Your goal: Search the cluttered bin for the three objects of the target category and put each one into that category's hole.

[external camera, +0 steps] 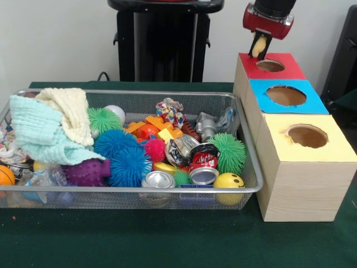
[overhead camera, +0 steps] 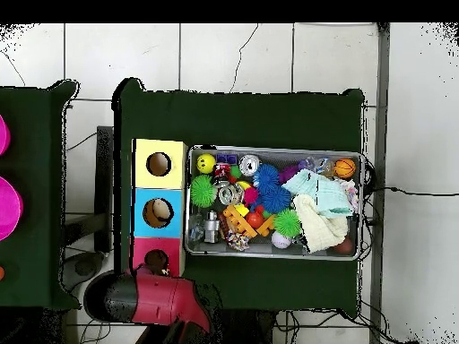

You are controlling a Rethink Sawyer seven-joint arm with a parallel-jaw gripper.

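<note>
Dark green cloth covers the table [external camera: 167,240], with a pale wall behind it, and on that cloth I have the wire-mesh metal bin [external camera: 131,190] full of clutter and, just beside its end, the row of three wooden boxes with coloured tops. My red and black gripper [external camera: 259,47] hangs above the red-topped wooden box [external camera: 271,67], the one farthest from the camera in the front view, and it is clamped on a small pale yellow oblong object [external camera: 258,47] that hangs with its long axis roughly upright. What matters for the next move is the offset: the object sits above the box's top but toward the bin side of the round hole [external camera: 270,65], so as I judge it the hole lies a little away from the bin relative to what I am carrying, and I would shift that way before letting go. Upright as it is, the piece should drop in end first. The blue-topped wooden box [external camera: 285,96] is next along from the red one and the yellow-topped wooden box [external camera: 307,139] beyond that; I want neither. In the overhead view only the arm's red housing [overhead camera: 166,303] shows by the red box, hiding the gripper. Left in the bin beside the boxes are spiky rubber balls, crushed cans, a yellow smiley ball [external camera: 228,181] and folded cloths.
</note>
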